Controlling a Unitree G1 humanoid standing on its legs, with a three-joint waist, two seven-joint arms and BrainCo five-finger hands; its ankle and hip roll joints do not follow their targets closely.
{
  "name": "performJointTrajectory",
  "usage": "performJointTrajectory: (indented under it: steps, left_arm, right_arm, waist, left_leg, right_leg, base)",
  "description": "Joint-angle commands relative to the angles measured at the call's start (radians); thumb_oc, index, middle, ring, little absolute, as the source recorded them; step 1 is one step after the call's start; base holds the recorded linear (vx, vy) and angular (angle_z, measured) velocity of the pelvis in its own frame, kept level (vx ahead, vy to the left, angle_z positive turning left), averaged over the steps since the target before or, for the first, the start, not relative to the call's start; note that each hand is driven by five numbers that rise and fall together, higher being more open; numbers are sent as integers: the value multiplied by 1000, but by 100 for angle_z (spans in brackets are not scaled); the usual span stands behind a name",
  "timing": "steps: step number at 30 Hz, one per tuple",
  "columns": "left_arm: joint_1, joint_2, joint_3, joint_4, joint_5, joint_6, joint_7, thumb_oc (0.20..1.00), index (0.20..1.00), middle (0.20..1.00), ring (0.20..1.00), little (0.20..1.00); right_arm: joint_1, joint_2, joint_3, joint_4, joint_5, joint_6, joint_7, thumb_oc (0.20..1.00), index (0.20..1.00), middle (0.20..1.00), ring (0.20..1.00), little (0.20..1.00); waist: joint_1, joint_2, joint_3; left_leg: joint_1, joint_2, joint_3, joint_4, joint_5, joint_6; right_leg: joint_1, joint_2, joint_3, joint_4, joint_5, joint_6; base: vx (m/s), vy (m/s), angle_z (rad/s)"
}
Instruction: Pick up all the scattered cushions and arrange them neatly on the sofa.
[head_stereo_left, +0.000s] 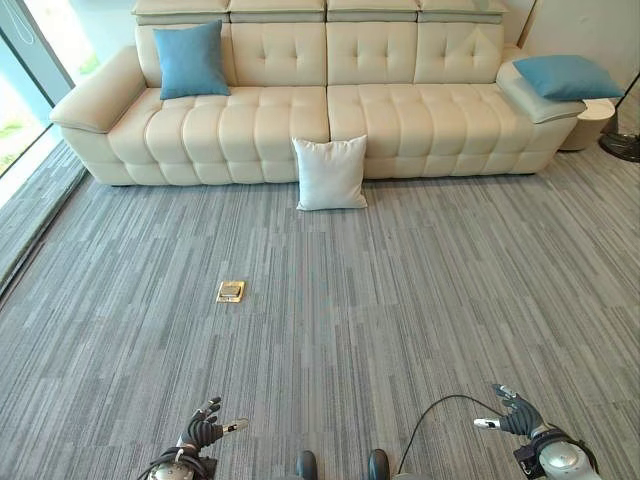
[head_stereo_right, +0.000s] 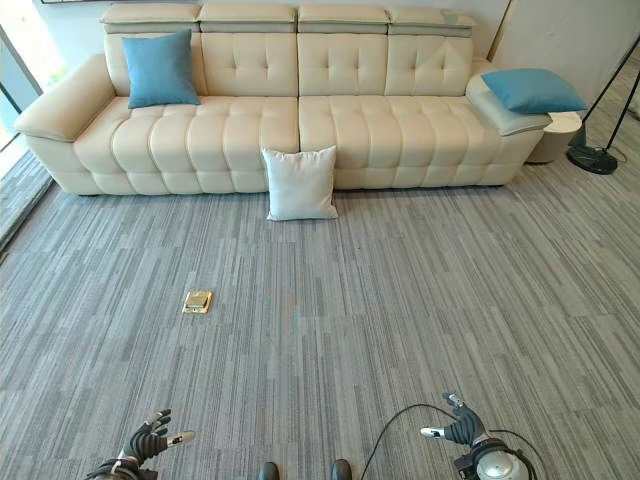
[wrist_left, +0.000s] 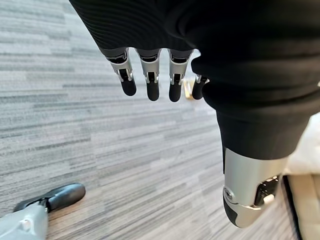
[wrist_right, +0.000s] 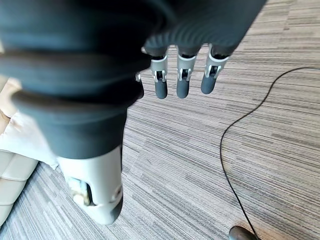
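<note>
Cream leather sofa (head_stereo_left: 300, 110) spans the far edge of the grey carpet (head_stereo_left: 400, 300). One blue cushion (head_stereo_left: 190, 60) leans upright against its backrest near the left end; another blue cushion (head_stereo_left: 566, 76) lies on the right armrest. A white cushion (head_stereo_left: 331, 172) stands on the carpet, propped against the sofa's front edge at the middle. A brass floor plate (head_stereo_left: 231, 291) sits in the wide open carpet between. Left hand (head_stereo_left: 203, 430) and right hand (head_stereo_left: 518, 412) hang low, fingers relaxed and apart, holding nothing.
</note>
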Motion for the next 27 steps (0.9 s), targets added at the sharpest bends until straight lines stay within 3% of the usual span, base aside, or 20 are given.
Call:
performJointTrajectory:
  steps: [1,10,17,20,22,24,27]
  left_arm:
    - [-49,20,37,-1,-40,-36,24,1000,1000,1000,1000,1000]
    - [-55,15,54,-12,-71,-30,35,1000,1000,1000,1000,1000]
    - [-26,22,91,-72,-126,-38,44,1000,1000,1000,1000,1000]
    - [-30,30,94,-77,-121,-39,43,1000,1000,1000,1000,1000]
    - [-35,33,93,-91,-123,-36,45,1000,1000,1000,1000,1000]
    - [-51,32,79,-99,-113,-36,50,1000,1000,1000,1000,1000]
    - [-58,29,68,-94,-101,-36,49,1000,1000,1000,1000,1000]
  right_arm:
    - [-30,-5,-21,14,64,-24,-6,1000,1000,1000,1000,1000]
    - [-56,46,-63,64,153,-20,-26,1000,1000,1000,1000,1000]
    - [-87,53,-76,56,169,-16,-42,1000,1000,1000,1000,1000]
    - [-95,60,-84,64,177,-18,-42,1000,1000,1000,1000,1000]
    - [-94,62,-88,48,177,-18,-39,1000,1000,1000,1000,1000]
    - [-93,66,-90,36,187,-22,-41,1000,1000,1000,1000,1000]
    - [-91,65,-90,36,189,-23,-42,1000,1000,1000,1000,1000]
  waist:
    - [-5,-24,-2]
    - [5,-37,13]
    - [35,-56,29]
    - [43,-58,38]
    - [34,-52,58]
    - [13,-21,89]
    - [-4,-8,95]
  left_leg:
    - [20,-22,13,32,-107,-41]
    - [-38,-31,13,87,-131,-34]
    - [-98,-38,24,165,-175,-7]
    - [-99,-48,21,187,-201,9]
    - [-90,-57,6,207,-217,21]
    - [-60,-53,-21,215,-218,27]
    - [-8,-58,-39,194,-211,22]
  right_leg:
    - [-13,-24,-13,78,-81,78]
    - [-40,-36,-17,93,-87,85]
    - [-82,-54,3,145,-80,113]
    - [-112,-72,0,228,-64,138]
    - [-163,-91,3,352,-6,158]
    - [-245,-64,14,492,1,140]
    - [-299,-35,-2,486,-25,120]
  base:
    - [0,0,0]
    - [45,28,-1]
    - [55,72,-7]
    - [107,126,-19]
    - [75,109,-5]
    - [167,137,10]
    - [246,67,22]
